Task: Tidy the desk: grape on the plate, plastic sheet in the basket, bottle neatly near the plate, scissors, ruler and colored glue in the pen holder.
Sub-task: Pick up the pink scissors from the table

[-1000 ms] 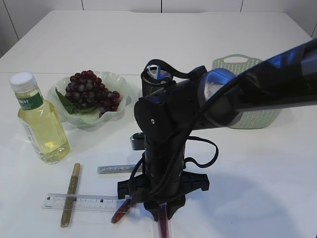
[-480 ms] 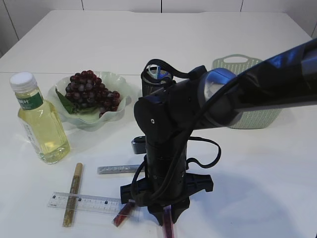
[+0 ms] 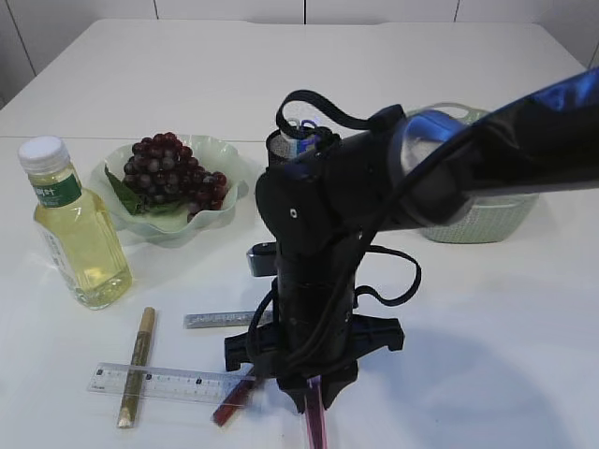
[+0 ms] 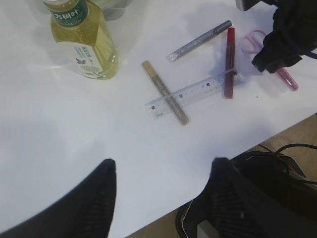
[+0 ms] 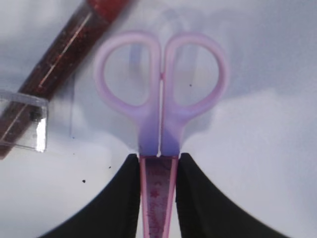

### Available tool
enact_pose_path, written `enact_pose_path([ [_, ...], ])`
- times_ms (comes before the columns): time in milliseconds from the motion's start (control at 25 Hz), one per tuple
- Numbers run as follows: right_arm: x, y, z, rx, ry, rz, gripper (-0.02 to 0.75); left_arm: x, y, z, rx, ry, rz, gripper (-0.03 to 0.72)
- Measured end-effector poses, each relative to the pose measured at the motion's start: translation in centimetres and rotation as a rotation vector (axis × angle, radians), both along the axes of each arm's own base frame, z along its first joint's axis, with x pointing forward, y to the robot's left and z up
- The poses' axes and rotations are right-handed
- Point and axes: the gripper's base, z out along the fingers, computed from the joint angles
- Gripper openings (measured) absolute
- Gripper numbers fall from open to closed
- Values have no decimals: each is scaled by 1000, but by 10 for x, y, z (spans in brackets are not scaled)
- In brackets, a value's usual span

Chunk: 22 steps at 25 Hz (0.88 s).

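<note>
The right gripper (image 5: 158,191) was closed on the scissors (image 5: 159,106) at the table's (image 3: 487,327) near edge, right of the ruler (image 3: 159,382); the left gripper (image 4: 161,191) hung open, empty

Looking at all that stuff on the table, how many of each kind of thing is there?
Glue sticks: 3 – gold, silver, red
Ruler: 1
Scissors: 1, gripped by the right tool
Bottle: 1
Grape bunch: 1
Plate: 1
Pen holder: 1
Basket: 1
Total: 10
</note>
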Motion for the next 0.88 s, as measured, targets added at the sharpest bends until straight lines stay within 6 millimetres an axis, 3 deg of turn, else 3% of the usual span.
enact_pose_path([
  [280, 1, -3, 20, 16, -67, 23, 198, 0, 1, 0, 9, -4, 3, 435],
  [600, -3, 2, 49, -31, -288, 83, 198, 1, 1, 0, 8, -6, 3, 435],
  [880, 2, 6, 73, 51, -456, 124, 198, 1, 0, 0, 5, -11, 3, 435],
])
